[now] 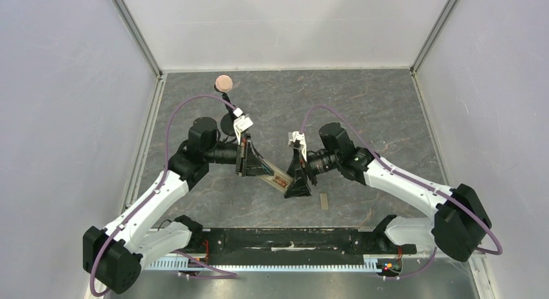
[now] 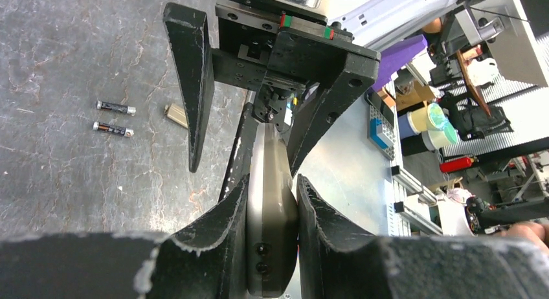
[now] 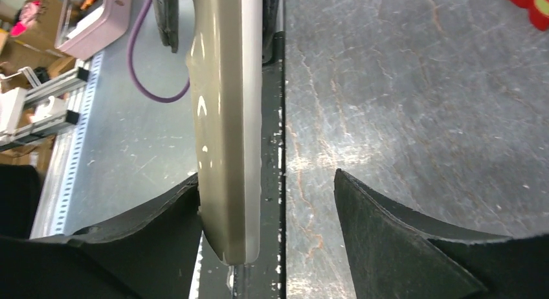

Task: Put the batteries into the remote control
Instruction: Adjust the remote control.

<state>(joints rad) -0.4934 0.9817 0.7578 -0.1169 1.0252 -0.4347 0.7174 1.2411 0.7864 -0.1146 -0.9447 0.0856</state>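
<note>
- Above the surface (image 1: 362, 118), we've got the remote (image 1: 277, 178) clamped edgewise in the left gripper (image 2: 272, 192); the right gripper (image 3: 265, 176) gapes, one finger against it, gripping nothing.
- Nothing loaded yet, we judge: both batteries (image 2: 115, 108) lie on the surface, well apart from the remote.
- Only the left wrist view shows them; overhead we can't find them.

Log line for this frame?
left gripper: shut on remote | right gripper: open, remote between jaws | batteries: on table, unloaded | cover: on table
</note>
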